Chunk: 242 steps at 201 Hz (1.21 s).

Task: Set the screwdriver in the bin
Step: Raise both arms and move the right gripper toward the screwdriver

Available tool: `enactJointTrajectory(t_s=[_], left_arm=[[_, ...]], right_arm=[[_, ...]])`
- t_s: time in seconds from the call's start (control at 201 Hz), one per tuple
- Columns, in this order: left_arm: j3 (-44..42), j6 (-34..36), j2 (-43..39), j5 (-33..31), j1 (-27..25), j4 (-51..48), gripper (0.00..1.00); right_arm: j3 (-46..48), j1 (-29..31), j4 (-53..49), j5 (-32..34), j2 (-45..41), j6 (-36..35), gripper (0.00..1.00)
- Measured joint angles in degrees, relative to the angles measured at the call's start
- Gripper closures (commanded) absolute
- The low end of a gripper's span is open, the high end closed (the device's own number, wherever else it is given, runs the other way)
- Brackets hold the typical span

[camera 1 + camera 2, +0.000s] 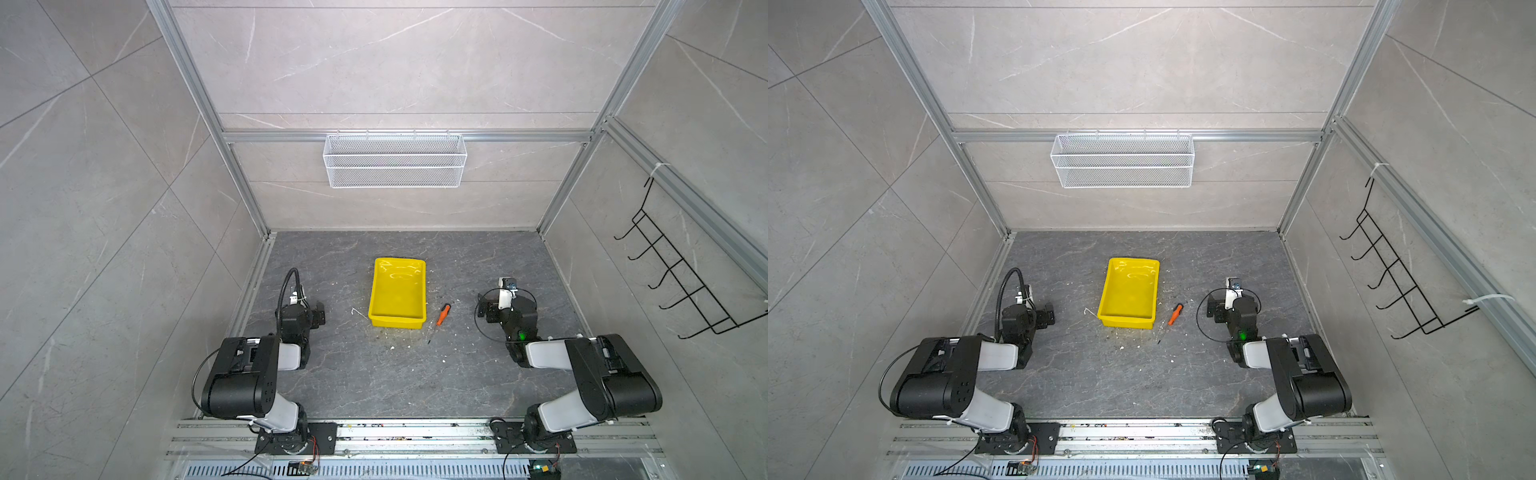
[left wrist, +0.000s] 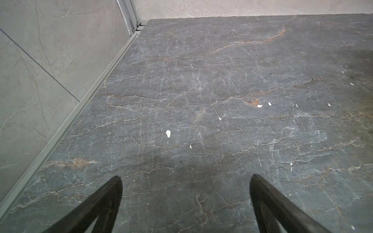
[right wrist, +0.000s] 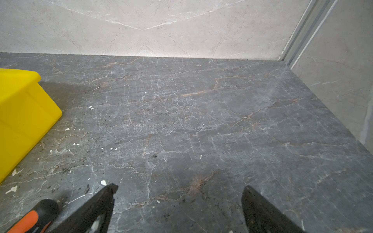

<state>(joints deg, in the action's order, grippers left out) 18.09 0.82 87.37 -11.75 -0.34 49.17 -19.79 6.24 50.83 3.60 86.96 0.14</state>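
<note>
The screwdriver (image 1: 442,314) (image 1: 1174,314), orange-handled with a thin dark shaft, lies on the dark stone floor just right of the bin's near right corner. The yellow bin (image 1: 397,323) (image 1: 1126,322) stands empty at the middle. My right gripper (image 1: 484,309) (image 1: 1214,311) (image 3: 179,186) hovers open to the right of the screwdriver. In the right wrist view the screwdriver (image 3: 26,219) shows its black-capped end outside one finger, and the bin (image 3: 22,113) stands further off. My left gripper (image 1: 319,313) (image 1: 1048,313) (image 2: 185,177) is open over bare floor left of the bin.
A white wire-mesh basket (image 1: 395,160) hangs on the back wall. A black hook rack (image 1: 681,261) hangs on the right wall. White flecks dot the floor around the bin. Aluminium rails run along the front edge and the wall corners.
</note>
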Motion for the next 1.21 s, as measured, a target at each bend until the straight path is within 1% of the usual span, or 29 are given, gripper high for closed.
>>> enactJointTrajectory(t_s=[0.115,0.184,0.214,0.259,0.294,0.369,0.443,0.523,0.608,0.682,0.802,0.887,0.931,0.956,1.006,1.061,1.136,1.205], left_arm=[[-0.3,0.3,-1.2,1.5,0.0,0.3,0.00],[-0.8,0.9,-4.2,3.5,-0.1,-1.4,0.00],[-0.6,1.0,-6.5,4.4,-0.3,-4.0,0.00],[1.0,0.8,-11.3,5.0,-0.8,-11.5,0.00],[4.0,0.3,-15.3,5.3,-1.5,-19.4,0.00],[11.5,-0.6,-21.4,5.7,-3.5,-31.4,0.00],[17.6,-2.6,-26.9,6.3,-6.2,-38.3,0.00],[19.6,-6.4,-33.1,8.4,-8.2,-43.3,0.00],[19.4,-11.0,-38.0,10.1,-8.9,-49.2,0.00],[18.9,-13.9,-40.0,11.2,-8.9,-54.4,0.00],[18.7,-16.4,-39.2,13.4,-8.9,-62.6,0.00],[16.3,-18.8,-38.7,13.4,-8.9,-65.0,0.00],[14.8,-20.2,-38.6,13.3,-8.9,-66.4,0.00],[14.0,-20.9,-38.6,13.2,-8.9,-67.5,0.00],[12.7,-22.0,-38.5,12.7,-8.9,-69.2,0.00],[12.3,-22.8,-38.4,12.2,-8.9,-70.6,0.00],[12.3,-23.6,-38.4,11.8,-8.9,-71.0,0.00],[12.3,-24.1,-38.6,11.8,-8.8,-71.0,0.00]], right_arm=[[0.4,0.0,0.6,-1.1,-0.2,-0.9,0.01],[2.5,0.2,1.7,-2.2,-2.1,-1.7,0.01],[3.5,0.3,1.7,-2.6,-3.5,-1.9,0.01],[4.6,0.7,0.9,-2.6,-6.3,-2.4,0.01],[5.0,1.1,0.0,-2.6,-8.5,-2.6,0.01],[5.0,2.2,-1.0,-0.8,-12.6,-2.7,0.01],[5.0,3.0,-1.6,3.0,-15.7,-1.3,0.01],[5.2,3.0,-4.6,7.0,-19.5,0.8,0.01],[5.1,3.0,-10.6,8.7,-25.9,2.0,0.01],[4.2,3.0,-16.7,8.7,-32.1,2.7,0.01],[1.1,3.0,-26.0,8.6,-39.8,4.0,0.01],[-1.8,3.1,-34.5,9.8,-43.9,6.3,0.01],[-4.2,3.2,-41.2,13.2,-45.4,9.6,0.01],[-6.0,3.2,-45.5,16.1,-45.9,12.2,0.00],[-10.4,3.2,-55.3,22.9,-45.9,19.7,0.00],[-14.2,3.1,-63.2,28.6,-45.2,24.9,0.00],[-17.7,3.1,-70.8,33.3,-43.4,29.9,0.00],[-19.7,3.1,-76.2,35.3,-41.0,32.5,0.00]])
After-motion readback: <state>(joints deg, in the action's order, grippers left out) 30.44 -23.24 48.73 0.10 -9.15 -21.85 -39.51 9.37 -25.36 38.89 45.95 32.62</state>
